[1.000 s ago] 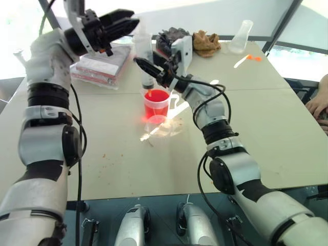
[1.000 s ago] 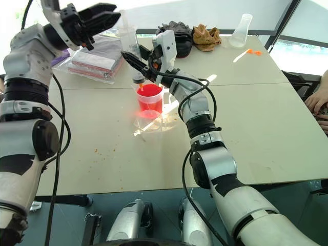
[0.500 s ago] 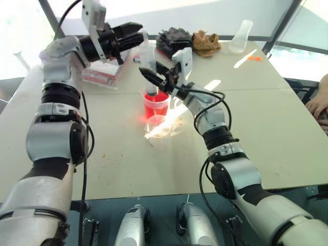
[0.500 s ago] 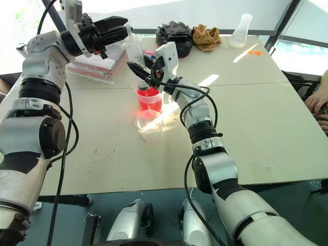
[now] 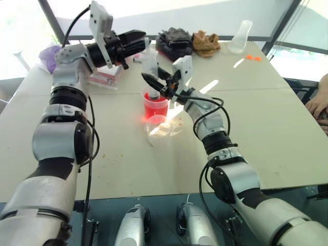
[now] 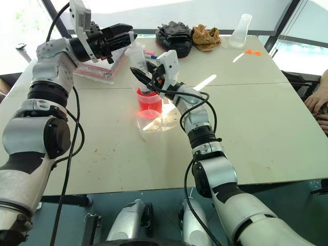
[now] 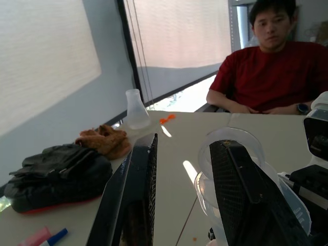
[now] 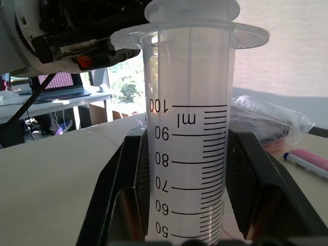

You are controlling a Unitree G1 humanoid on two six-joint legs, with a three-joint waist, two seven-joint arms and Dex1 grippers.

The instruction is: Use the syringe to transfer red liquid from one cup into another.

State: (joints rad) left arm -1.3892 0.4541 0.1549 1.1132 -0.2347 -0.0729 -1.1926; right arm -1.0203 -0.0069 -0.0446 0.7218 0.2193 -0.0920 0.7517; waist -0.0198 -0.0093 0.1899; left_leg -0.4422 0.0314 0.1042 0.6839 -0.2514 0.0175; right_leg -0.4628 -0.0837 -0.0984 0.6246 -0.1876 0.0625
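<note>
1. Head views – the right gripper (image 6: 139, 72) is clamping the syringe (image 5: 150, 66) by its barrel, holding it upright with its long axis vertical and its lower end dipping into the handled beaker (image 5: 156, 105), where the red liquid (image 5: 155, 107) is sitting. The short empty cup (image 6: 148, 124) is standing just in front of the beaker, touching or nearly so. The left gripper (image 5: 139, 37), fingers apart, is hovering level with the top of the syringe, just to its left – the nearer one to the plunger, I'd judge.

2. Left wrist view – the left gripper's two black fingers (image 7: 139, 195) are standing apart, with the syringe's round top flange partly behind the farther one. A person in red is sitting across the table (image 7: 205, 133).

3. Right wrist view – the graduated barrel is standing squarely between the right gripper's closed pads.
</note>
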